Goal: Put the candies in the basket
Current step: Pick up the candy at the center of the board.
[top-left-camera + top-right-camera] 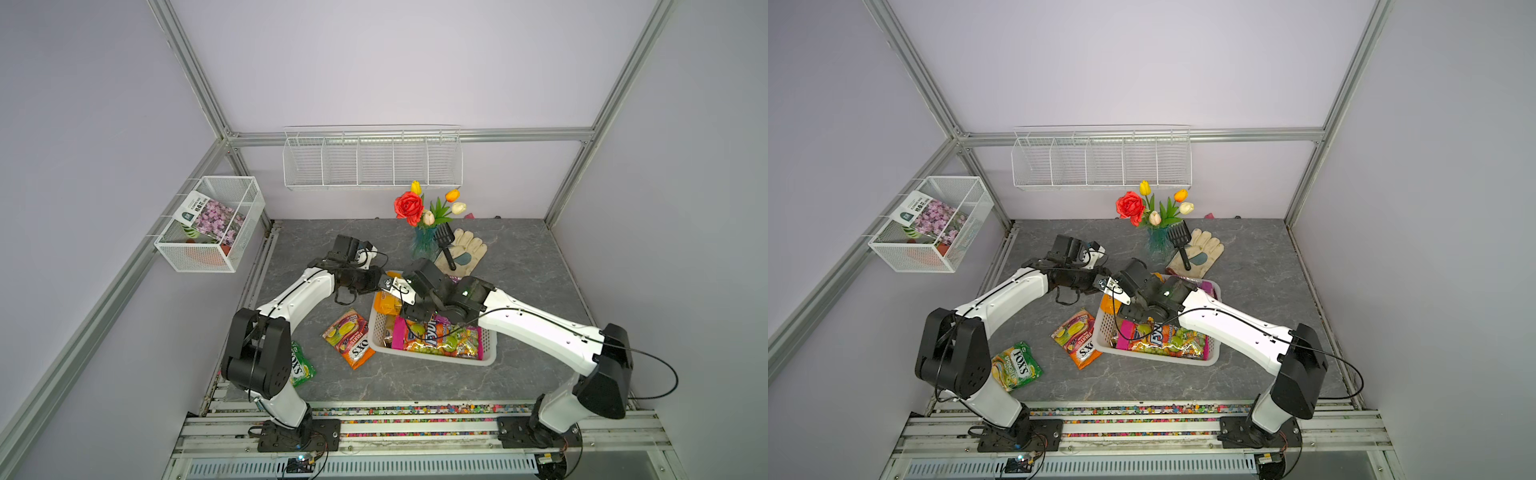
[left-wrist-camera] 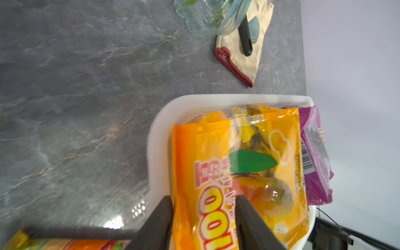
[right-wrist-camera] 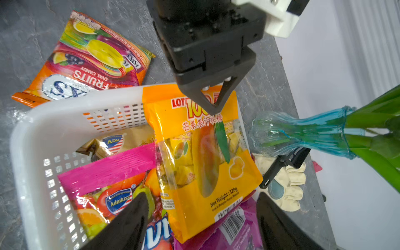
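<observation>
Grey marble tabletop: my left pincer is part open just over the top of the mango bag, which lies in the basket.

I'm working in a lab test cell: silver aluminium frame beams, plain lilac wall panels, slotted metal base rails.

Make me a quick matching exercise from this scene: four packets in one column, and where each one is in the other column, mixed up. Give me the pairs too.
1. mango bag
2. green bag
3. orange bag
4. flower packet

A. in the wire box
B. on the table, close to the left arm
C. in the basket, under the left hand's open fingers
D. on the table, right beside the basket

Pairs: 1-C, 2-B, 3-D, 4-A
</observation>
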Tool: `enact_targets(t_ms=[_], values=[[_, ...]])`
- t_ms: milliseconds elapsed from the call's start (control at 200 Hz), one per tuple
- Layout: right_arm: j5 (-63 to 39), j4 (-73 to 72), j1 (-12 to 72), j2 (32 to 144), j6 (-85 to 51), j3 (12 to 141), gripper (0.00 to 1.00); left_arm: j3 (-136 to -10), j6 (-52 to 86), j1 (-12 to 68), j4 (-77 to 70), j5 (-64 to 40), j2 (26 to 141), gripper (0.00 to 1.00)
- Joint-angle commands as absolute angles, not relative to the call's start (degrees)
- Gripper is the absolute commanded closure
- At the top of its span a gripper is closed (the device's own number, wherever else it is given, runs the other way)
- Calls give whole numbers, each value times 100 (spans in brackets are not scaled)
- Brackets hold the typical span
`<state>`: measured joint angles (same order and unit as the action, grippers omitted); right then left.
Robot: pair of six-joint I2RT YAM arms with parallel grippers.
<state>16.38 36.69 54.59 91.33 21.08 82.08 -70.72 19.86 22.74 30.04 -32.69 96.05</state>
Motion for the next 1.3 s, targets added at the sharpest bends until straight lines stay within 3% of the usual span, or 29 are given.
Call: enact_targets(t_ms=[0,235,410,750,1040,1130,1295], values=[[1527,3434,5379,8928,1737,7973,20,-7221,2091,2294,3076,-3535,9880,51],[1220,3285,5343,8747,1721,7777,20,-7416,2224,2590,2775,-4153,10079,53],[27,3051,5386,8422,2185,7451,21,-7550,2432,2694,2454,-4567,10246,51],[-839,2814,6232,8886,2827,7462,23,-7748,2256,2104,3027,-3814,9543,43],[37,3019,7126,10154,3385,8169,23,-7197,2470,1002,3280,-2896,8401,39],[338,3248,7273,10594,3767,8439,26,-6933,2740,635,3436,-2283,8199,38],[764,3124,7477,11084,4205,8567,30,-6311,2973,-11,3265,-2153,8066,37]])
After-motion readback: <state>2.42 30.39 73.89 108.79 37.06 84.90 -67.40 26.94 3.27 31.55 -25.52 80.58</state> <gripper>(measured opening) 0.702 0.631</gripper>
